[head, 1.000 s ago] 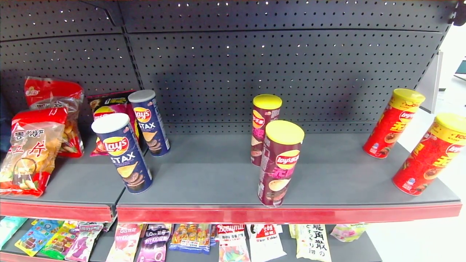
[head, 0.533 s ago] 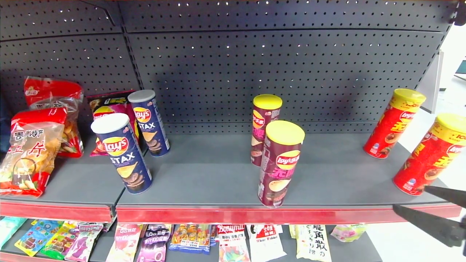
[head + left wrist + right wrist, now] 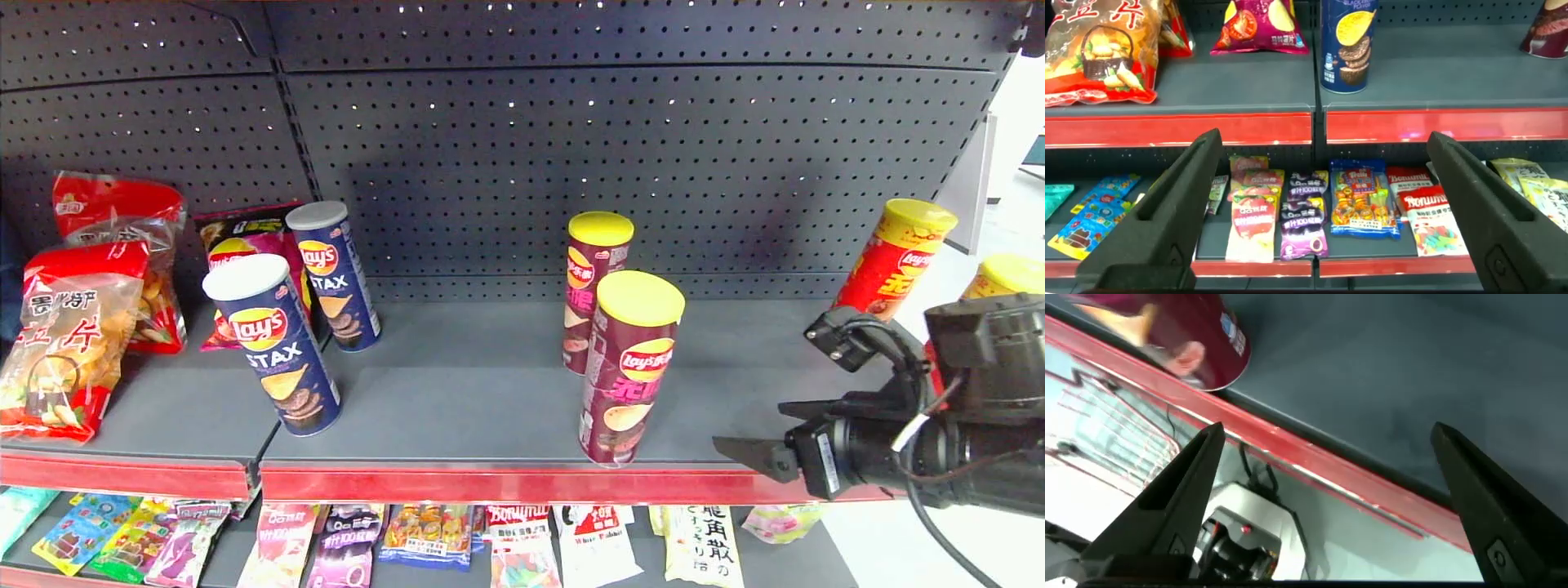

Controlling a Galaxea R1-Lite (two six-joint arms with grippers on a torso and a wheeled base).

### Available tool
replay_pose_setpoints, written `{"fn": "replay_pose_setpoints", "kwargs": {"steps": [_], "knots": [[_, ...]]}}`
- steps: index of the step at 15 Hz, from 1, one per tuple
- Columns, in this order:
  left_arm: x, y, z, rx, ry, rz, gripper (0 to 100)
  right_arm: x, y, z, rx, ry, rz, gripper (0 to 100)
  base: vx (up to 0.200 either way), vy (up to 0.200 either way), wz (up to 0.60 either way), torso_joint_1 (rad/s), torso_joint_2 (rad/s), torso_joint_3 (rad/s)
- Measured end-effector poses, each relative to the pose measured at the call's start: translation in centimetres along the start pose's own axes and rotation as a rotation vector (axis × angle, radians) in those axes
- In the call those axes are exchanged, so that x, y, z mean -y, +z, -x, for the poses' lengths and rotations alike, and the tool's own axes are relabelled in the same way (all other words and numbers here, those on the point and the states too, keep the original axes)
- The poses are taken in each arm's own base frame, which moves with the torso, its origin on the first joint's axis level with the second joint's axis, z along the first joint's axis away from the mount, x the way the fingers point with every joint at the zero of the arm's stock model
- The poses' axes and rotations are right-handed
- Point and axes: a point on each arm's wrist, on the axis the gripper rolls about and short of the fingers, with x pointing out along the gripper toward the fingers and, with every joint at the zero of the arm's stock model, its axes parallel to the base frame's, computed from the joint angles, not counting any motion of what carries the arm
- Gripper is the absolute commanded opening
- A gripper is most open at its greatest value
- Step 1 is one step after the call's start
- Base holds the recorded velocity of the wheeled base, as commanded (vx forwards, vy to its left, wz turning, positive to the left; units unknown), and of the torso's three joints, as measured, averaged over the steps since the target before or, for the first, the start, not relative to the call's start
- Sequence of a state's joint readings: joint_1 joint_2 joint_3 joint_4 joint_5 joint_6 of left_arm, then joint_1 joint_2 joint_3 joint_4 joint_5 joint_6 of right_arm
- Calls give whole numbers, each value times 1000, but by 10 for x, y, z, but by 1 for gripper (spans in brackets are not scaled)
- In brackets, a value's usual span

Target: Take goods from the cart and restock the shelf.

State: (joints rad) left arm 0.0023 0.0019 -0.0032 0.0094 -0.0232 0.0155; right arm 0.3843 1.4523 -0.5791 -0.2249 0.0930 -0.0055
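Observation:
My right gripper (image 3: 761,429) hangs open and empty at the red front edge of the grey shelf (image 3: 490,392), right of the front purple chip can (image 3: 633,367). In the right wrist view the right gripper (image 3: 1327,506) spans the shelf's red edge (image 3: 1315,461), with that purple can's base (image 3: 1192,335) off to one side. A second purple can (image 3: 592,269) stands behind the first. My left gripper (image 3: 1323,212) is open and empty, facing the lower shelf's snack bags (image 3: 1294,216) below a blue can (image 3: 1346,45).
Two blue cans (image 3: 273,343) stand at the shelf's left beside red snack bags (image 3: 65,343). Two red cans (image 3: 894,257) stand at the right, the nearer one mostly hidden by my right arm. Bare shelf lies between the blue and purple cans. Snack packets (image 3: 522,543) fill the lower shelf.
My right arm has come into the head view from the lower right and moved left and up, now covering the nearer red can. The cans have not moved.

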Motion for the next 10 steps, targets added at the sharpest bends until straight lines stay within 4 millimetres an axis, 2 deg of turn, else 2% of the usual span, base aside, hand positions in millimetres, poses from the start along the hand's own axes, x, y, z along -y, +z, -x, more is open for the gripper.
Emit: {"fn": "replay_pose_setpoints", "kwargs": {"steps": [3, 6, 10], "knots": [[0, 0, 0, 0, 1, 0, 100, -3, 6, -24, -12, 1, 14, 100, 0, 0, 0, 0, 0, 0], [0, 0, 0, 0, 1, 0, 100, -3, 4, -39, -44, -2, 22, 100, 0, 0, 0, 0, 0, 0], [0, 0, 0, 0, 1, 0, 100, -2, 12, -56, -53, -32, 24, 100, 0, 0, 0, 0, 0, 0]]}}
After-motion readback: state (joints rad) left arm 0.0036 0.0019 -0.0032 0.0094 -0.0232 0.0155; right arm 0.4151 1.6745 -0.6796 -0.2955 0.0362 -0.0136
